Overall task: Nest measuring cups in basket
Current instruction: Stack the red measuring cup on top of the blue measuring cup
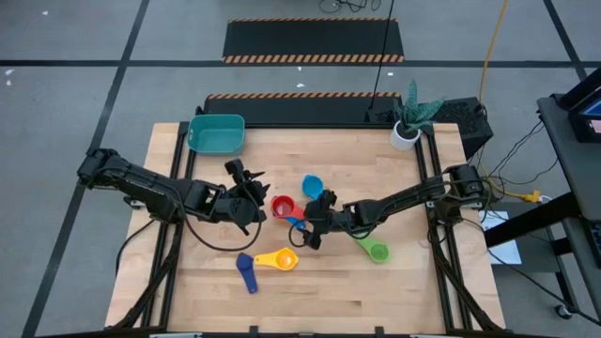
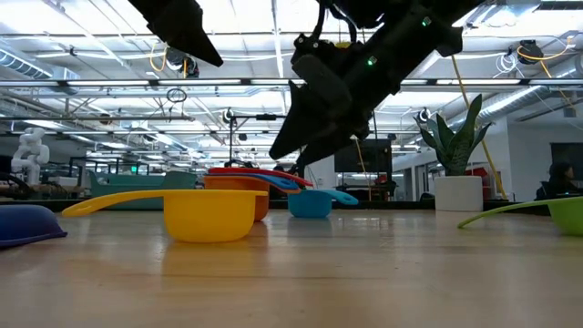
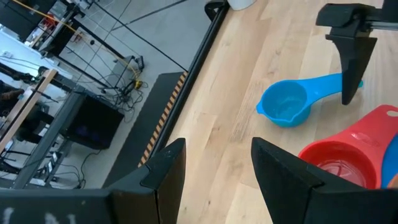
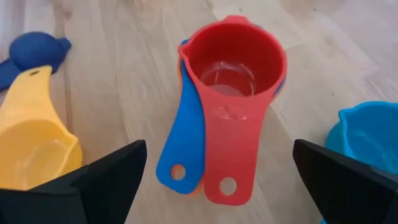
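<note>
Measuring cups (image 1: 282,206): six visible; basket (image 1: 216,133): one.

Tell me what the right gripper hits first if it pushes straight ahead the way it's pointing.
Probably the red cup, with the blue cup's handle beside it, centred between the open right gripper's fingers. Depth is uncertain.

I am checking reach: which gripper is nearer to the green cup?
Right. The right gripper is beside the green cup; the left gripper is beyond the red cup.
</note>
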You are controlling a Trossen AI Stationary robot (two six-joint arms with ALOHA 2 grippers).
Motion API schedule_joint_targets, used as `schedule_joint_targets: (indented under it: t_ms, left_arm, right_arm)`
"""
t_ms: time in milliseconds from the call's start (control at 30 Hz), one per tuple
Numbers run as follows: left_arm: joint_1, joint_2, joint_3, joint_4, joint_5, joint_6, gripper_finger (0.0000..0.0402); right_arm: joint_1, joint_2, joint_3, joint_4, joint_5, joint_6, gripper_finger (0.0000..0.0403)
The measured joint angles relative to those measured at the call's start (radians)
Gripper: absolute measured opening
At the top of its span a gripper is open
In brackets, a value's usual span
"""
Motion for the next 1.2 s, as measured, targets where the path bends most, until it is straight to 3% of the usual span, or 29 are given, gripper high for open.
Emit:
schedule_joint_targets:
  t_ms: [333, 700, 1200]
  left_arm:
    - [0.000, 0.000, 0.000, 0.049, 0.001, 0.024, 0.0186]
    - [0.000, 0.000, 0.000, 0.051, 0.003, 0.036, 0.0186]
    - [0.000, 0.000, 0.000, 0.051, 0.004, 0.034, 0.0186]
  right_arm:
    - [-0.020, 0.071, 0.000, 0.090, 0.034, -0.018, 0.0400]
    - [-0.029, 0.082, 0.001, 0.082, -0.081, -0.031, 0.0386]
    - [-0.041, 0.082, 0.000, 0.067, -0.084, -0.037, 0.0269]
